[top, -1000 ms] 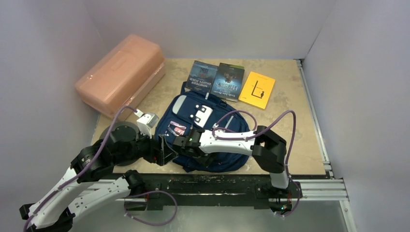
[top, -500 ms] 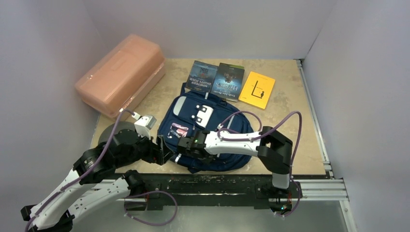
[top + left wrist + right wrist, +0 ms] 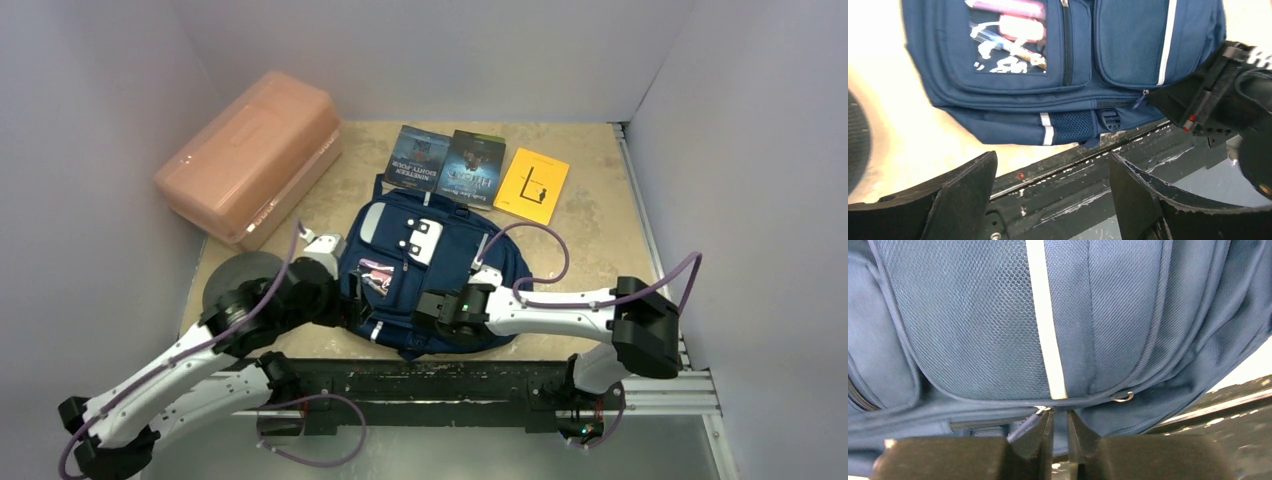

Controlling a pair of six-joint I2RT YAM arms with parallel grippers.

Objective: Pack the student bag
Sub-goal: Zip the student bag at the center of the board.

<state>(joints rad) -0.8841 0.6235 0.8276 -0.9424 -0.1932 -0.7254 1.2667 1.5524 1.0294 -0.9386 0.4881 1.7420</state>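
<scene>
So since a second back the right arm had swung its elbow way out to the side, and the right gripper (image 3: pixel 1060 429) had slid right along the near edge of the student bag (image 3: pixel 450 265), its fingers going from spread to nearly together. Wrist view had them nipped onto the bag's bottom seam, right under the white stripe (image 3: pixel 1045 320), with the zip pull (image 3: pixel 1024 429) lying against one finger. Honestly couldn't tell if the pull itself was in the pinch or just fabric. The left gripper (image 3: pixel 1052 162) had crept forward along the bag's left side too, and it hung over the bag's near left edge, fingers wide apart with nothing between them. The bag had scooted a bit with all that but lay flat, front up, mid-table, pens showing in its clear pocket (image 3: pixel 1008 37). Further back, two dark books (image 3: pixel 445 162) and a yellow book (image 3: pixel 532 186) sat in a row, and the pink box (image 3: pixel 250 150) was off at the far left. My read: it was going for the zipper, so opening had barely started and nothing was packed.
</scene>
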